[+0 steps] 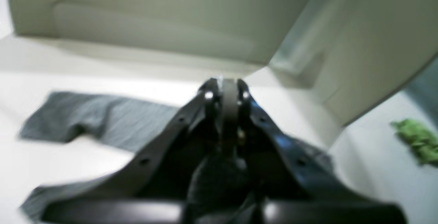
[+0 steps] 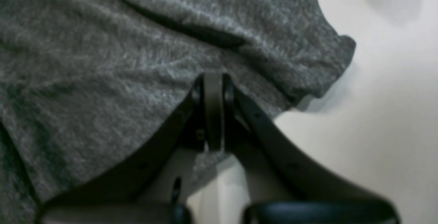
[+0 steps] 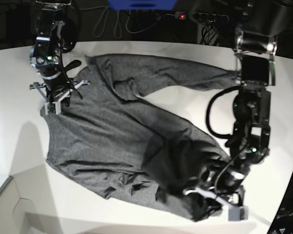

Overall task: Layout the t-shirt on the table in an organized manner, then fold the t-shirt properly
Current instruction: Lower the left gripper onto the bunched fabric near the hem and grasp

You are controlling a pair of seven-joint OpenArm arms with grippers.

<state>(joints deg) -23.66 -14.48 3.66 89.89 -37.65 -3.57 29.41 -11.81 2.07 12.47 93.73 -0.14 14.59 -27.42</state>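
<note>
The dark grey t-shirt (image 3: 117, 131) lies spread over the white table (image 3: 14, 97), with one long sleeve stretched toward the far right. At the shirt's left edge, my right gripper (image 3: 52, 108) is shut. In the right wrist view its tips (image 2: 214, 80) press together above the t-shirt (image 2: 102, 63), and a bit of cloth shows between the fingers. At the near right, my left gripper (image 3: 227, 207) is shut on a bunched, lifted corner. In the blurred left wrist view the gripper (image 1: 224, 83) has dark cloth gathered beneath it, and a flat part of the t-shirt (image 1: 102, 118) lies beyond.
A crumpled green thing (image 1: 417, 142) lies at the right. Pale flat panels (image 1: 171, 22) rise at the near left. Cables and dark gear (image 3: 136, 19) line the far edge. A black cable loop (image 3: 215, 112) hangs by the left arm.
</note>
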